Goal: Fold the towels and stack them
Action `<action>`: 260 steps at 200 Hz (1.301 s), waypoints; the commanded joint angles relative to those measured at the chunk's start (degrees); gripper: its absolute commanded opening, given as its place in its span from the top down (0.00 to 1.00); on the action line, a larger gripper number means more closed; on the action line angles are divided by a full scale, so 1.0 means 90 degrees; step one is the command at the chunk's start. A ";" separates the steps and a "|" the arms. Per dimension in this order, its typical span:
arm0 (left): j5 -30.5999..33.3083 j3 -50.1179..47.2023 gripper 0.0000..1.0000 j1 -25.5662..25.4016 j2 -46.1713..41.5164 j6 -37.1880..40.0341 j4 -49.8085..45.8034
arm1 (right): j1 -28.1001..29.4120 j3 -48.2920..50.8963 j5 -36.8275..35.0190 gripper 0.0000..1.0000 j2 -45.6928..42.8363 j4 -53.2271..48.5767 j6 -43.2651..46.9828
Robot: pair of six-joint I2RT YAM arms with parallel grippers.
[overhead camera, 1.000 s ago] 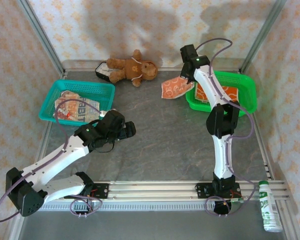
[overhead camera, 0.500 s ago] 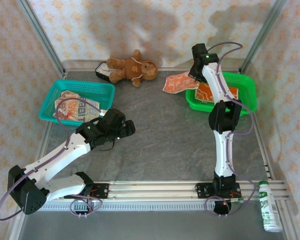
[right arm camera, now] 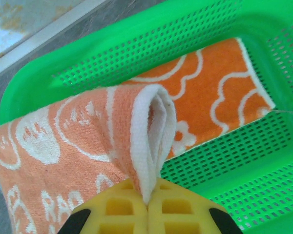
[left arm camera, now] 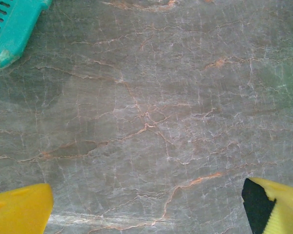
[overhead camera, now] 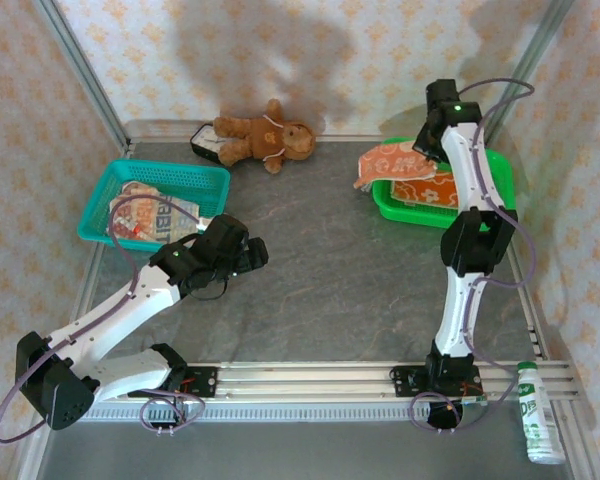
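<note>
The cartoon towel (overhead camera: 390,162), orange and cream, hangs pinched by a doubled-over edge in the right fingers (right arm camera: 136,212), which are pressed together on the cloth. It droops across the left end of the green basket (overhead camera: 502,178), part of it over the rim and part out over the desk (overhead camera: 320,290). I cannot tell whether it touches the rim.

Under it, the flowered towel (overhead camera: 427,191), orange with white blossoms, lies flat on the floor of that basket. From the right wrist its white outlines (right arm camera: 219,92) show plainly against the green mesh (right arm camera: 136,41).

Well across the desk, the lettered towel (overhead camera: 160,217) sits rumpled in the teal basket (overhead camera: 166,171) at the far left.

The left fingers (overhead camera: 252,256) hover just beside that basket's near right corner, spread wide apart with nothing between them. The left wrist view has one yellow fingertip (left arm camera: 19,209) at each lower corner, bare desk (left arm camera: 146,122) between.

A brown teddy bear (overhead camera: 265,135) lies at the back edge. A bottle (overhead camera: 540,412) lies at the near right.
</note>
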State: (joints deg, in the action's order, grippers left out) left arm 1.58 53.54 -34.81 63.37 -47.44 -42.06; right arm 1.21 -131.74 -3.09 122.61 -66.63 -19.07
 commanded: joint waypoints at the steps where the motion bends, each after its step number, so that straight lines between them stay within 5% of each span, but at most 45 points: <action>1: 0.0145 0.0144 0.00 0.0068 -0.0079 0.0165 -0.0102 | -0.0129 0.0063 -0.0382 1.00 -0.0285 -0.0126 0.0204; 260: 0.0078 0.0024 0.00 0.0297 0.0058 0.0214 -0.0180 | -0.0525 -0.0791 -0.0939 1.00 0.0820 -0.0215 0.0491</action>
State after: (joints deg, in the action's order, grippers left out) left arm 1.50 53.54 -32.84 63.53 -46.02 -42.26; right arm -2.87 -136.16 -10.52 130.82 -67.33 -14.70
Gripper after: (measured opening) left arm 0.998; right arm 0.041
